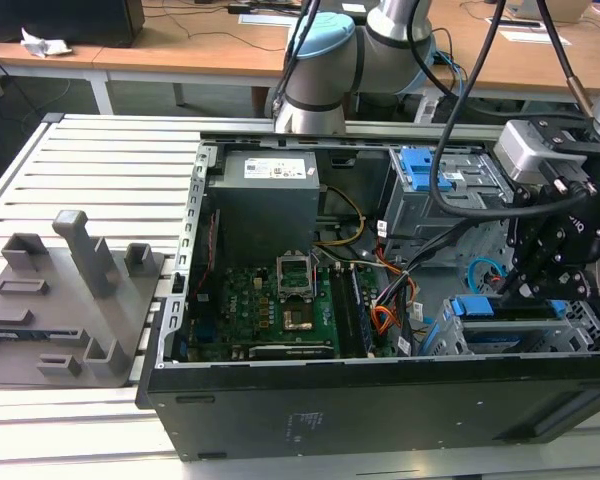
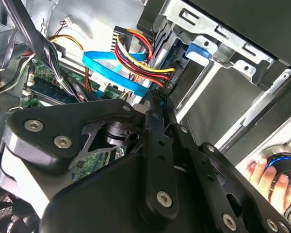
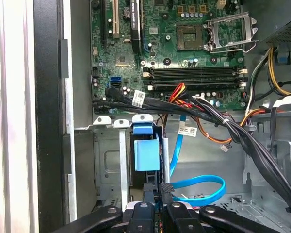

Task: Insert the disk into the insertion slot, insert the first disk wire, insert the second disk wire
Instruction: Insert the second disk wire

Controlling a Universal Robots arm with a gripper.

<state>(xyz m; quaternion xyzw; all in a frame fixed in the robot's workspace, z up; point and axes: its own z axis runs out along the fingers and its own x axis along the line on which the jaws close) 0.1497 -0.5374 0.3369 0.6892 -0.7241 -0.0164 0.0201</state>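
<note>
The gripper (image 1: 528, 285) is down inside the case, fingers pinched on a dark plug at the back of the disk (image 1: 508, 308), which sits in the insertion slot (image 1: 570, 335). Just beyond the fingertips, the first disk wire (image 2: 136, 60) meets it, the second disk wire (image 3: 203, 187) looping beside.

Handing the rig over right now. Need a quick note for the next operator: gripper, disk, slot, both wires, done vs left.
Gripper: low in the case at the drive cage end, right by both cables; grasp can't be judged.
Disk: sits in the insertion slot, blue frame up.
First disk wire: runs to the cage end beside the gripper; plug seating can't be told.
Second disk wire: loops on the case floor, one end rising toward the gripper.
Done: disk in. Left: neither wire confirmed plugged.
</note>
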